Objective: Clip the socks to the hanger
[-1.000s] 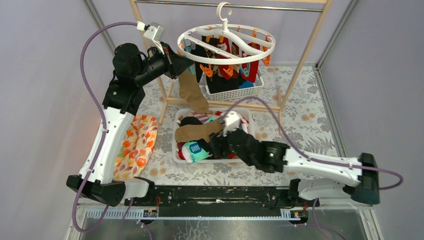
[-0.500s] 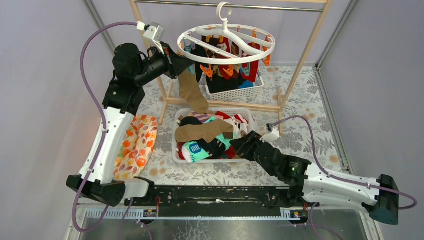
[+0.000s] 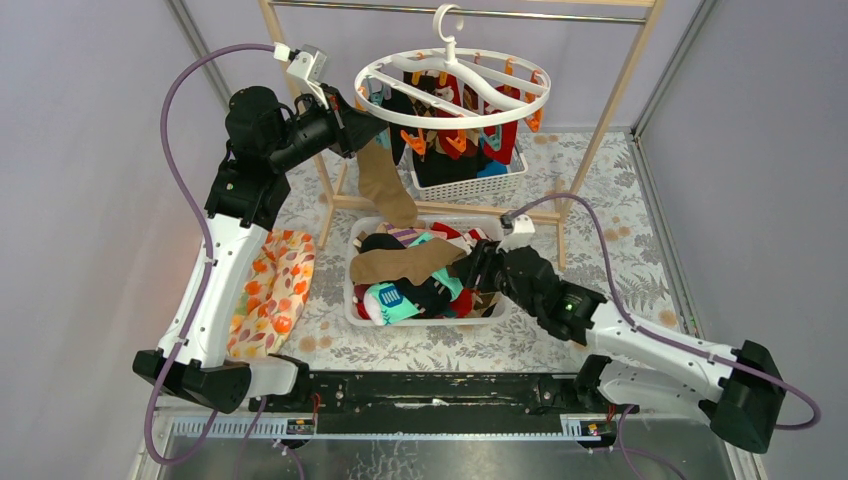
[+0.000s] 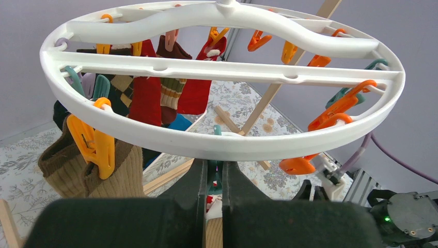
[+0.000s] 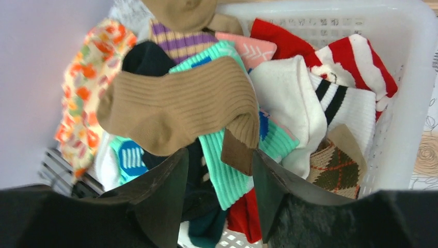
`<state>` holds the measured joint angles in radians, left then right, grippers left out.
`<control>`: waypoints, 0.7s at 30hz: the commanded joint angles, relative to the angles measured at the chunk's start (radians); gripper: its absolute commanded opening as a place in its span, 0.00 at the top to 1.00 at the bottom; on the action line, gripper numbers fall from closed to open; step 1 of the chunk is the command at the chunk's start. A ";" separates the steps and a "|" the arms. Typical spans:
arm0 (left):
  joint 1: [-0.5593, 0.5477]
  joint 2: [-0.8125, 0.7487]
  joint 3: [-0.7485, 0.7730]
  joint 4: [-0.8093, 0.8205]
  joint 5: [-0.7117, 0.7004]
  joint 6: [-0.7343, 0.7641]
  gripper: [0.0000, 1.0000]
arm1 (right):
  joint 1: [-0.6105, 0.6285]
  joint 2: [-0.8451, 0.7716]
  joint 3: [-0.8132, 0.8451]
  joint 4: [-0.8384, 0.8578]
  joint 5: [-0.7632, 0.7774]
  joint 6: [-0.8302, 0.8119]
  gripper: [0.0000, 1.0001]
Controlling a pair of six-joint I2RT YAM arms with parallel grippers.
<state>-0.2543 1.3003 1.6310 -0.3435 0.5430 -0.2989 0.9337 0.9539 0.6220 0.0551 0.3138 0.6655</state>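
Showing only in wrist view: right claw (image 5: 219, 161) spread over socks (image 5: 175, 111) | left claw (image 4: 214, 169) pressed together under hanger (image 4: 217, 145).

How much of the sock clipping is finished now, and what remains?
Done: red and argyle socks hang from the round white plastic hanger, and a long tan-brown sock hangs in an orange clip. In hand: the open right tool hovers over the white lattice basket. Remaining: its heap of mixed socks, with free orange clips.
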 commanded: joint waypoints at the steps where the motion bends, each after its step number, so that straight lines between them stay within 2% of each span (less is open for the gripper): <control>1: 0.007 -0.001 0.006 0.036 0.021 0.001 1.00 | -0.010 0.064 0.060 0.033 -0.081 -0.165 0.45; 13: 0.007 -0.001 0.008 0.031 0.023 -0.003 1.00 | -0.027 0.131 0.041 0.050 -0.075 -0.301 0.51; 18: 0.006 -0.005 0.006 0.029 0.020 0.003 1.00 | -0.039 0.163 0.039 0.112 -0.125 -0.346 0.68; 21: 0.007 -0.005 0.006 0.024 0.017 0.010 1.00 | -0.039 0.154 0.058 0.112 -0.157 -0.373 0.83</control>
<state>-0.2543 1.3003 1.6310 -0.3439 0.5434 -0.2985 0.9031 1.1217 0.6373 0.0948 0.2127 0.3561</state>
